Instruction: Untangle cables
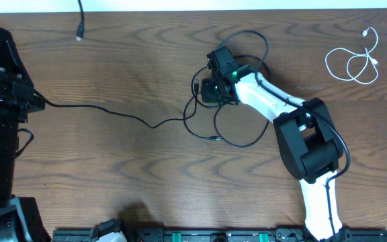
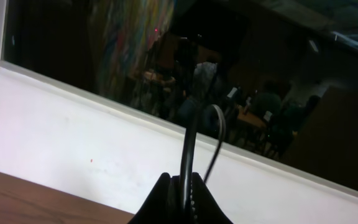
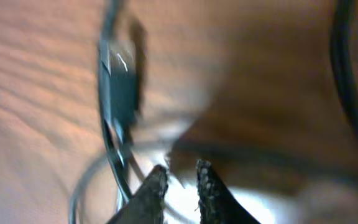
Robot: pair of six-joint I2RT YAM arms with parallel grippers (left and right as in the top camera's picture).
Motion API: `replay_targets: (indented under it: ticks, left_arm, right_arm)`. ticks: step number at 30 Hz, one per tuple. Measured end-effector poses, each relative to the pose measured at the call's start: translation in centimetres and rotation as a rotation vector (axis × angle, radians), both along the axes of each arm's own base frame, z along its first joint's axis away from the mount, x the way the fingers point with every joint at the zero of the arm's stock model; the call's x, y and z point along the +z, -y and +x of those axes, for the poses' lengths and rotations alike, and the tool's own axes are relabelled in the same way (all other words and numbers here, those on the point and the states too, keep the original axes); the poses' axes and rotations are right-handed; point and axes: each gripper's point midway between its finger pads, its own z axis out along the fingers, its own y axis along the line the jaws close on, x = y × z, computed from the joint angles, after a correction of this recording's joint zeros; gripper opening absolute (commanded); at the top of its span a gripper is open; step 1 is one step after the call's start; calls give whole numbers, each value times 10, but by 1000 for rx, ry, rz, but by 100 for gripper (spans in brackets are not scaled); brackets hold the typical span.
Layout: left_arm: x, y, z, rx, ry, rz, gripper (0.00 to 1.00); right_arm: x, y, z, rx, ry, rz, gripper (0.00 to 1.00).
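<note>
Left gripper (image 2: 184, 190) clamps a black cable (image 2: 188, 137). Right gripper (image 3: 180, 177) sits close above the wooden table (image 3: 42, 93), fingertips nearly together; any grasp is too blurred to tell.

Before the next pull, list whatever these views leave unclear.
- Right pincer: the right wrist view is blurred, so any grip is unclear; overhead, its own wrist covers it.
- Black tangle: overhead, the right arm hides some crossings.
- Top-left cable: cut off by the overhead's upper edge.
- Left pincer: cut by the left wrist view's bottom edge; the cable loop hides its gap.
</note>
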Motion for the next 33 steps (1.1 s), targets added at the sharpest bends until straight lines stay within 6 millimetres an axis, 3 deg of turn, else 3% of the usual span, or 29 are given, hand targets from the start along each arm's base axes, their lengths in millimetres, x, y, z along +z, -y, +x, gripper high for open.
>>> replay_targets:
  ticks: [6, 15, 19, 23, 29, 33]
  left_arm:
    - [-2, 0, 0, 0, -6, -3, 7]
    - [-6, 0, 1, 0, -25, -10, 7]
    - [-9, 0, 1, 0, -38, -15, 7]
    - [-11, 0, 1, 0, -43, -17, 7]
    - [-13, -1, 1, 0, -50, -20, 7]
    - [-14, -1, 1, 0, -57, -22, 7]
  right_arm:
    - [8, 2, 52, -65, 222, -5, 17]
    - [6, 17, 110, -188, 452, -15, 30]
    - [24, 28, 140, -246, 584, 44, 34]
    - [47, 56, 166, -320, 662, 79, 37]
    - [30, 98, 168, -326, 488, 82, 40]
    - [22, 104, 154, -259, 337, 125, 55]
